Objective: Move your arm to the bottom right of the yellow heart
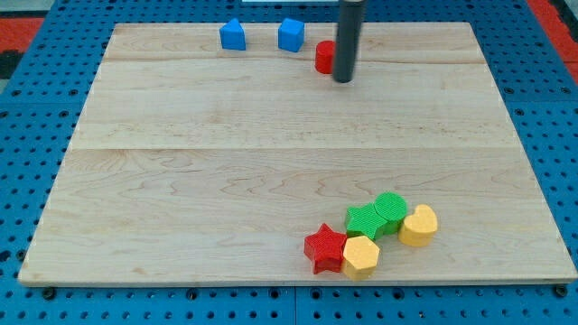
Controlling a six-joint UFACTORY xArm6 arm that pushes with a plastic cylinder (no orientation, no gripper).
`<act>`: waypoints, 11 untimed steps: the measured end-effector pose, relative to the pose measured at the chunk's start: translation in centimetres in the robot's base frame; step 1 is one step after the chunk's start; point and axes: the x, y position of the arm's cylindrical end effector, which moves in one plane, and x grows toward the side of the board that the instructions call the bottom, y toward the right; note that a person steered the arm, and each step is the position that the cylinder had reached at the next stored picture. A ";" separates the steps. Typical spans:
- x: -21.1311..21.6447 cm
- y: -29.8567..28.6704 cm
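Note:
The yellow heart [419, 225] lies near the view's bottom right, at the right end of a cluster of blocks. It touches a green round block [391, 208]. My tip [342, 79] is near the view's top, far above and to the left of the heart. The rod stands just right of a red block [323, 57], partly hiding it.
In the cluster are a second green block [364, 221], a yellow hexagon [361, 255] and a red star [325, 248]. Two blue blocks [233, 35] [291, 34] sit along the board's top edge. The wooden board [181, 162] lies on a blue pegboard.

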 end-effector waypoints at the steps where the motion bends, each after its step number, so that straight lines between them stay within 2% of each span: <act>1: -2.7 2.0; 2: -5.4 7.1; 3: -7.5 6.7; 4: -1.3 12.2; 5: 12.9 18.6; 6: 22.3 24.3; 7: 27.7 26.6; 10: 27.9 20.4; 11: 26.7 15.4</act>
